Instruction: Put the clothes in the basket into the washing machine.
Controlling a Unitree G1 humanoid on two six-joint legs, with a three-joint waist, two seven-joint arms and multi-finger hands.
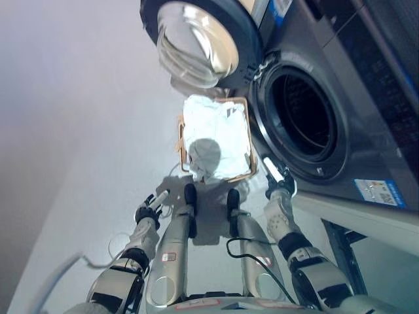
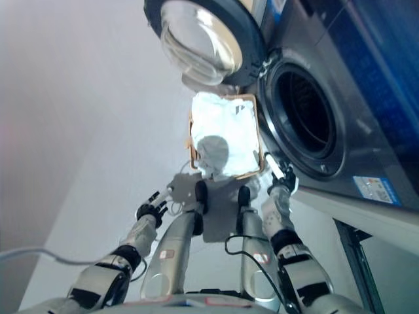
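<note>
A tan wicker basket (image 1: pixel 249 140) stands on the floor in front of the washing machine (image 1: pixel 366 98), filled with white clothes (image 1: pixel 216 134). The machine's round door (image 1: pixel 196 39) is swung open to the left, and the dark drum opening (image 1: pixel 304 114) is exposed. My left hand (image 1: pixel 150 206) hangs low at the left, short of the basket, fingers straight and holding nothing. My right hand (image 1: pixel 278 180) is beside the basket's near right corner, below the drum opening, fingers extended and empty.
A pale floor (image 1: pixel 85 131) spreads to the left of the basket. The machine's grey front panel (image 1: pixel 373 190) carries a blue label at the right, and a dark frame (image 1: pixel 347 255) shows under its lower edge.
</note>
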